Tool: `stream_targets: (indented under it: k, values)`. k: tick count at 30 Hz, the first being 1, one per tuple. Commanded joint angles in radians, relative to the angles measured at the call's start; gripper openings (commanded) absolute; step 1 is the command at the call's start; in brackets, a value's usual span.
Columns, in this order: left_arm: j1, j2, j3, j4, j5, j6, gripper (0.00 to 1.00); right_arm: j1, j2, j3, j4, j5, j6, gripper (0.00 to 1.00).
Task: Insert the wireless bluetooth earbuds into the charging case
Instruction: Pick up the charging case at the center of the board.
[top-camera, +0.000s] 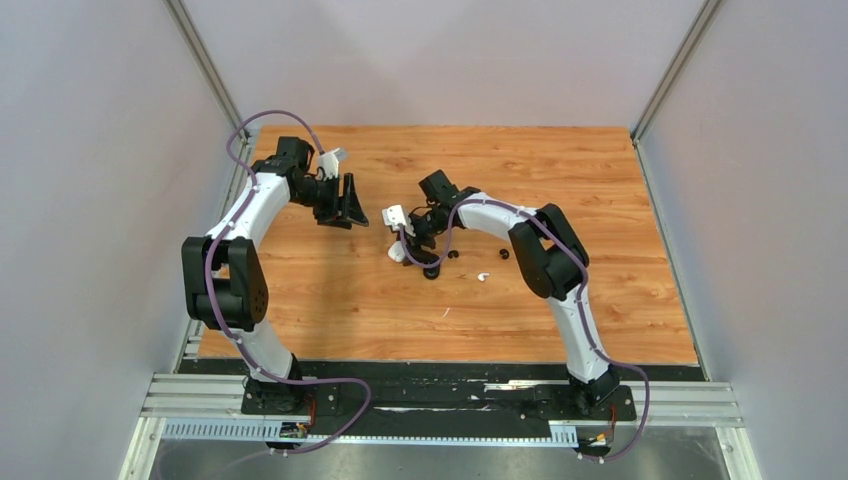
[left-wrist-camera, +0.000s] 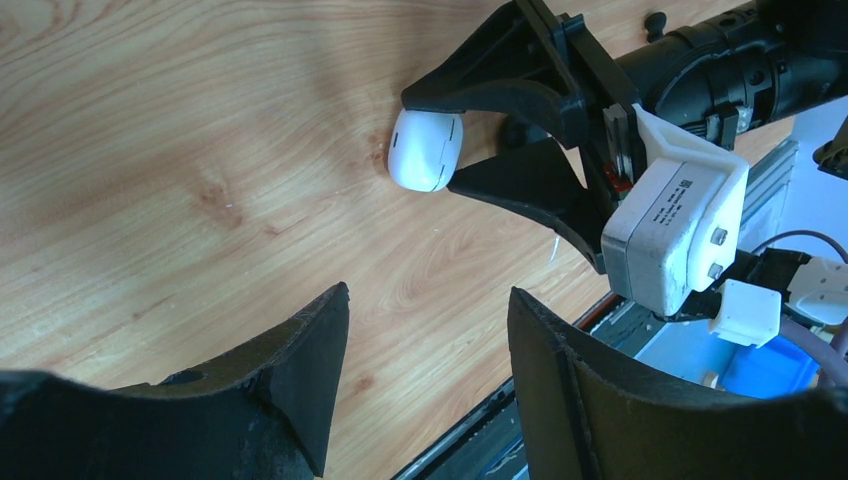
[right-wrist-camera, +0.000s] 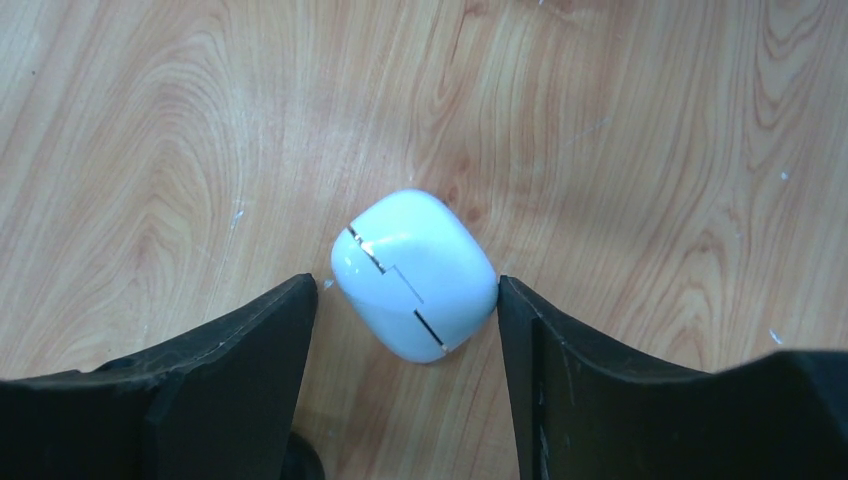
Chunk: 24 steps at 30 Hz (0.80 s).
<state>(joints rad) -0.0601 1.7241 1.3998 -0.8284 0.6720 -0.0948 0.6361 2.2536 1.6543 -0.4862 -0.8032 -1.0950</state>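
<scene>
The wooden worktop (top-camera: 330, 300) filled the bay. The left arm (top-camera: 250, 210) reached in over its left side. The right arm (top-camera: 545, 250) bent in from the right towards the middle.

The left hand (left-wrist-camera: 425, 300) hung above bare wood with its fingers spread and nothing between them, pointing at the other hand. The right hand (right-wrist-camera: 408, 290) was down at the worktop, open astride the white case (right-wrist-camera: 415, 275). Its one finger (right-wrist-camera: 540, 340) touched the case's side, and a sliver of wood showed between the case and the other finger.

The case lay closed on the wood near the middle, its seam unbroken. A black rounded lump (top-camera: 431, 269) sat just near and right of it; I could not tell what it was.

No earbud was in the case. Two black earbuds (top-camera: 452, 255) (top-camera: 505, 253) lay loose to the right of the hand. A white earbud (top-camera: 483, 276) lay between them and a little nearer. A white fleck (top-camera: 445, 312) lay nearer still.
</scene>
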Motion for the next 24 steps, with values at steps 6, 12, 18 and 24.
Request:
stream_targets:
  k: [6, 12, 18, 24]
  values:
    - [0.001, -0.069, -0.003, -0.016, 0.023, 0.038, 0.66, 0.002, 0.109, 0.167, -0.131, -0.093, -0.045, 0.61]
    - [0.001, -0.077, 0.001, -0.021, 0.009, 0.075, 0.66, -0.002, 0.112, 0.187, -0.263, -0.074, -0.060, 0.51]
    - [0.001, -0.083, -0.011, 0.008, 0.013, 0.092, 0.66, -0.007, 0.076, 0.126, -0.313, -0.065, -0.048, 0.57]
    - [0.002, -0.114, -0.051, 0.069, 0.038, 0.131, 0.66, -0.013, 0.079, 0.157, -0.316, -0.038, 0.072, 0.26]
